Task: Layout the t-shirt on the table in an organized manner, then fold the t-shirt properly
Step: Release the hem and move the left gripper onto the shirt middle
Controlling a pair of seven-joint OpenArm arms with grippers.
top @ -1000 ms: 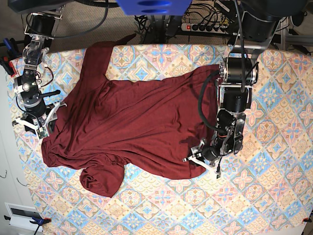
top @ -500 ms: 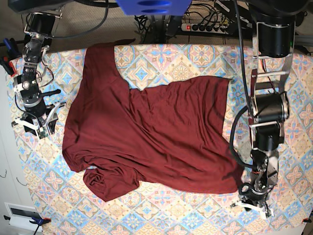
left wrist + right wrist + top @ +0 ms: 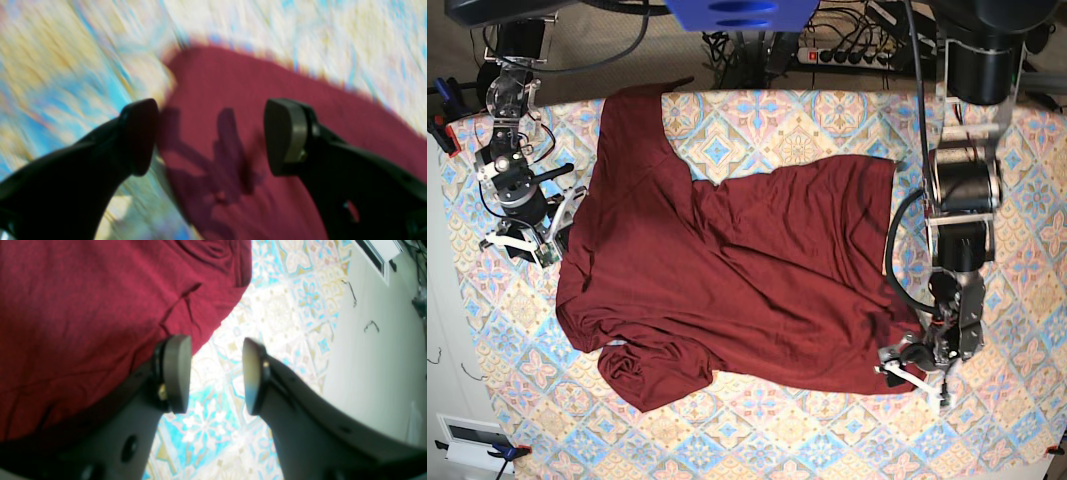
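The dark maroon t-shirt (image 3: pixel 747 290) lies spread over the tile-patterned table (image 3: pixel 767 130), still wrinkled. One part reaches the far edge and a bunched sleeve (image 3: pixel 647 375) lies at the near left. My left gripper (image 3: pixel 914 372) hovers at the shirt's near right corner. In the blurred left wrist view that gripper (image 3: pixel 210 136) is open, with the t-shirt (image 3: pixel 253 100) flat below it and nothing between the fingers. My right gripper (image 3: pixel 527 240) stands open at the shirt's left edge. The right wrist view shows this gripper (image 3: pixel 213 375) over bare table (image 3: pixel 300 323), the t-shirt (image 3: pixel 83 306) beside its left pad.
A power strip (image 3: pixel 847 55) and cables lie behind the table's far edge. Clamps (image 3: pixel 442 125) sit at the far left corner. Pale floor (image 3: pixel 373 373) runs along the table's left side. Bare cloth shows along the right side and the front.
The left gripper dragged the shirt's corner right and toward the front, then opened, let go and drew back a little. The right gripper shifted slightly toward the far side.
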